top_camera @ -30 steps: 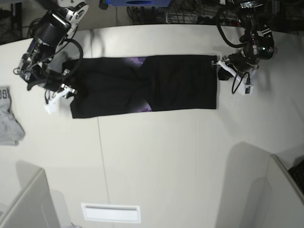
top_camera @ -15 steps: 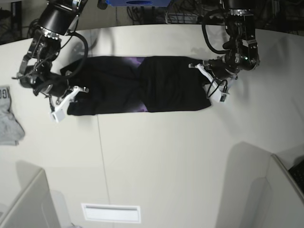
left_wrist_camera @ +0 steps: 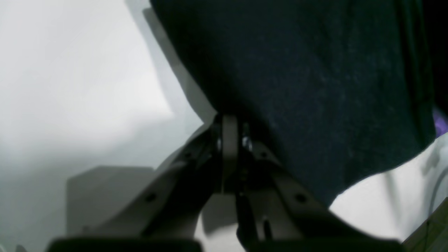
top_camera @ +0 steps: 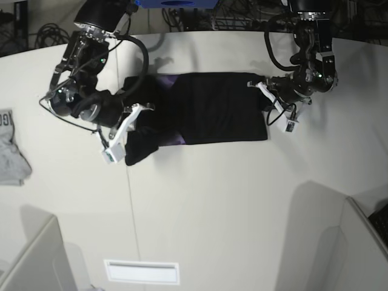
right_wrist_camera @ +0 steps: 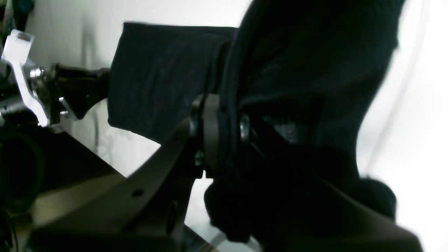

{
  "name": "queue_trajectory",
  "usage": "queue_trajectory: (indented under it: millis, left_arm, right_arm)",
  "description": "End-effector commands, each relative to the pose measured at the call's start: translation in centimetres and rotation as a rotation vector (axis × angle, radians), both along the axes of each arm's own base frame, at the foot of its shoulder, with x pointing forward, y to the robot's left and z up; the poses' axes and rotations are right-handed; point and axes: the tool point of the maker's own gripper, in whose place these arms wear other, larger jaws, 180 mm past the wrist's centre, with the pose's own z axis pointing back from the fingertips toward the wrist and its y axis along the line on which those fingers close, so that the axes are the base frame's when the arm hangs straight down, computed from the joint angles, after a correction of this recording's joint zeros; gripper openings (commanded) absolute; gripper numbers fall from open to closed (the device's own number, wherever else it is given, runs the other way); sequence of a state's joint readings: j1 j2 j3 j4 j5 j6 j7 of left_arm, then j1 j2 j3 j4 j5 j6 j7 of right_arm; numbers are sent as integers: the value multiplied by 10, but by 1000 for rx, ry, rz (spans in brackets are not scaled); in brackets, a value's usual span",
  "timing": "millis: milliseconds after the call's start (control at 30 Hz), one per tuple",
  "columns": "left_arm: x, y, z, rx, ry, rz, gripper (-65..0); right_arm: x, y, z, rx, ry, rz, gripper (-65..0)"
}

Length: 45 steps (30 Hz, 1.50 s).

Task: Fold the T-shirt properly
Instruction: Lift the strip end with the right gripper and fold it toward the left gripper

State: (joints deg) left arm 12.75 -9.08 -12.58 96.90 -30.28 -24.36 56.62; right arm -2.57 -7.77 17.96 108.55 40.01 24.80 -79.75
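Note:
The black T-shirt [top_camera: 218,109] lies across the far middle of the table, and a purple print [top_camera: 175,140] shows at its folds. On the base view's left, my right gripper [top_camera: 124,134] is shut on the shirt's bunched, lifted left end. The right wrist view has thick dark cloth [right_wrist_camera: 164,77] pinched in that gripper [right_wrist_camera: 224,129]. On the base view's right, my left gripper [top_camera: 271,109] holds the shirt's right edge. In the left wrist view it [left_wrist_camera: 231,136] is shut at the edge of the cloth [left_wrist_camera: 315,87], which hangs above the table.
A small light-grey garment [top_camera: 9,151] lies at the table's left edge. A white rectangular plate [top_camera: 142,271] sits near the front. Grey partitions stand at the front left [top_camera: 36,260] and front right [top_camera: 339,242]. Cables lie behind the table's far edge.
Both grippers have moved inward. The right one has carried the shirt's left end up and to the right, so the shirt looks shorter and bunched. The left one shifted slightly.

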Motion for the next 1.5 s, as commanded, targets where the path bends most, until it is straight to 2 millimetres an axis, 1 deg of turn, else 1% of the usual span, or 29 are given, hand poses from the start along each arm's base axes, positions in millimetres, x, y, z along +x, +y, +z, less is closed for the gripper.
queue_trajectory:
  millis: [0, 67, 133, 200, 333, 400, 500, 600, 700, 800, 900, 1000, 1100, 1167, 1233, 1333, 1467]
  left_arm:
    - [8, -1, 10, -12, -39, -3, -650]
    - [7, -1, 9, -11, -37, -5, -650]
    - [7, -1, 8, -10, -34, -4, -650]
    - [6, -1, 7, -11, -30, -5, -650]
    - [4, 2, 1, 61, -19, -28, -650]
    - [-1, -4, -6, 104, -1, -75, -650]
    - [-6, -16, -12, 124, 12, -123, -650]
    - [-7, -26, -12, 114, 10, -150, -650]
    - [-5, -29, -10, 106, 3, -140, -650]
    - [0, -29, -7, 107, -9, -139, -650]
    - [5, -33, -5, 105, -16, -151, -650]
    - [12, -36, 0, 97, -35, -151, -650]
    - [16, -37, 3, 99, -46, -151, -650]
    - [16, -35, 3, 105, -47, -151, -650]
    - [15, -31, 2, 108, -43, -142, -650]
    - [16, -27, 7, 119, -57, -139, -650]
    - [11, 0, 19, 158, -85, -81, -650]
  right_arm:
    - [6, 12, 14, 43, -46, 6, -650]
    - [2, 30, 18, 108, -32, 12, -650]
    - [0, 50, 30, 215, -36, 17, -650]
    - [0, 67, 42, 309, -20, 12, -650]
    - [0, 88, 46, 363, 5, 18, -650]
    - [0, 98, 45, 379, 3, 28, -650]
    - [1, 104, 43, 393, 3, 30, -650]
    - [2, 105, 41, 402, 9, 19, -650]
    - [3, 106, 41, 413, 9, 12, -650]
    - [1, 111, 43, 477, 35, 21, -650]
    - [1, 114, 36, 500, 72, 20, -650]
    - [5, 114, 34, 513, 67, -5, -650]
    - [2, 127, 32, 522, 72, 17, -650]
    - [3, 134, 31, 535, 70, 13, -650]
    - [3, 146, 31, 544, 68, 31, -650]
    - [3, 156, 24, 551, 80, 30, -650]
    - [8, 155, 15, 546, 89, 6, -650]
